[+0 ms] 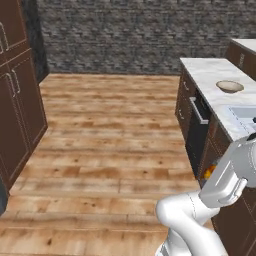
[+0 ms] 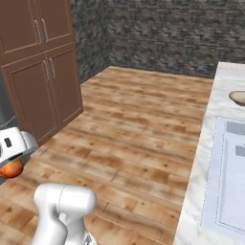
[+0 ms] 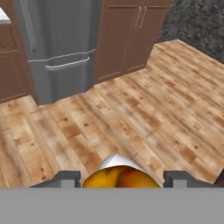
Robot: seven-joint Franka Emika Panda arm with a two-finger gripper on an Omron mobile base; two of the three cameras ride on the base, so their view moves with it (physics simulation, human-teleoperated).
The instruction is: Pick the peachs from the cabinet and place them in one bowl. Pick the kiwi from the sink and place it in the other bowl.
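Gripping peach (image 3: 121, 178) tight, gripper (image 3: 121, 180) pinching it over wood floor (image 3: 144, 113); fridge (image 3: 59, 48) at 11 o'clock, no readable labels anywhere.

Bowl (image 1: 230, 86) on counter (image 1: 207, 70), behind sink (image 1: 245, 116)

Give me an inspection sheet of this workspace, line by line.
Surface: white marble counter at the right, over dark drawers.
Job's things: one peach sits between the fingertips; the bowl with the brown rim stands on the counter beyond the sink. The sink's inside is too little in view to judge.
Clutter: nothing seen.
Grippers: gripper shut on the peach, held above the wooden floor.
Cables: nothing seen.
Surroundings: brown tall cabinets, a grey fridge, dark stone wall.
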